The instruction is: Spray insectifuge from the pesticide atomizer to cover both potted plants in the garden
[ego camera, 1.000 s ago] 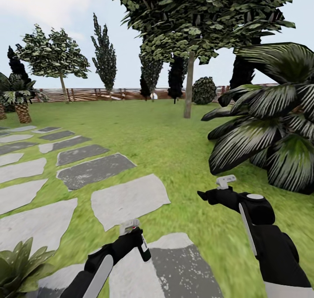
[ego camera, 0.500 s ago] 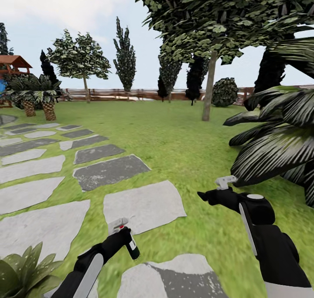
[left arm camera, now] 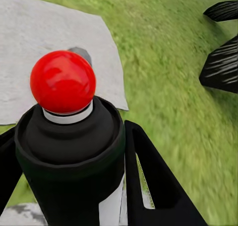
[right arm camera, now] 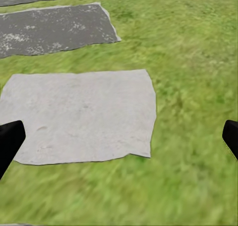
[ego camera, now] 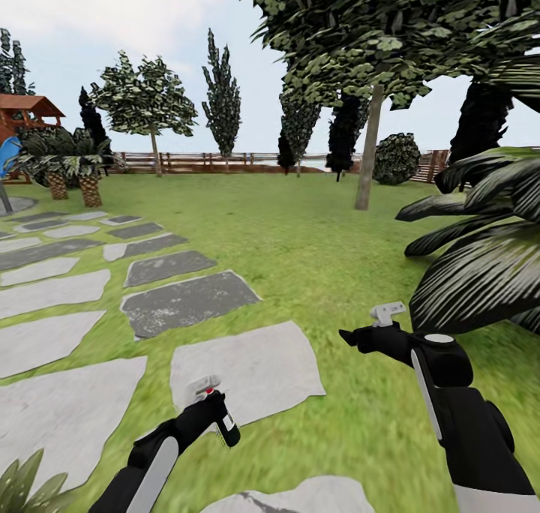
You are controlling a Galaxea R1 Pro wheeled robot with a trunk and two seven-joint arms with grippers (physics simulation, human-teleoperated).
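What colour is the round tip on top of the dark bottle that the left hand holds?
Glossy red tip, clearest in the left wrist view.

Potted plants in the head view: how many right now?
1. The leaf tips of one small plant poke in at the bottom-left corner, left of the left pincer holding the spray bottle. Its pot is cut off. The second may be out of frame.

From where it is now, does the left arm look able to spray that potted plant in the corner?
Probably not yet. The left gripper holds the atomizer over lawn and a stepping stone; the plant sits off to its left, and the red tip points away from it.
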